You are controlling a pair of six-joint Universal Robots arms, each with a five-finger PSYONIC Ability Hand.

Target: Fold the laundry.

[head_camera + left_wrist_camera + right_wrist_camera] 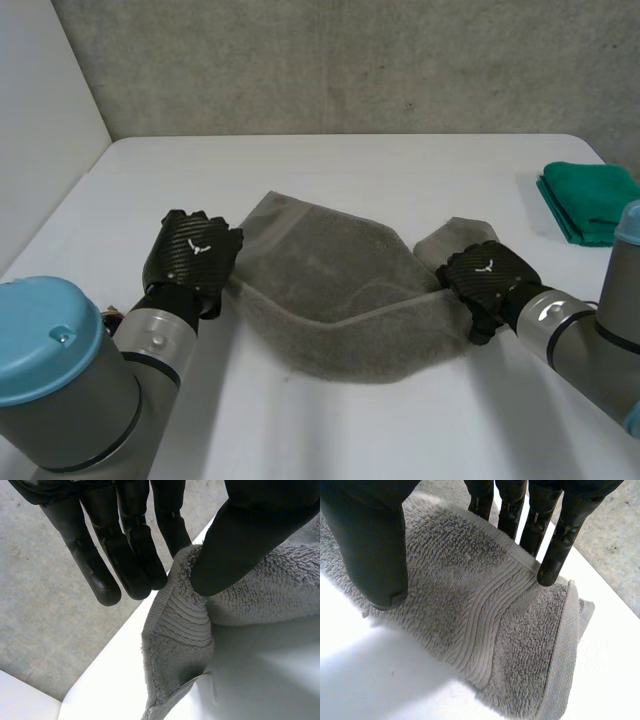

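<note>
Grey towel (335,300) lay slack at the middle of the white table (330,170). Left hand (192,255) pinched its left end between thumb and fingers. Right hand (490,275) pinched the right end likewise. Risk: the shallow left pinch might slip, skewing the fold.

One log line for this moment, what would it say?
grey terry towel: on white table | left hand: pinching left corner | right hand: gripping right end | green folded cloth: aside, untouched

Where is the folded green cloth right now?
In the head view the folded green cloth lies at the far right edge of the table, beyond the right hand and apart from the grey towel.
</note>
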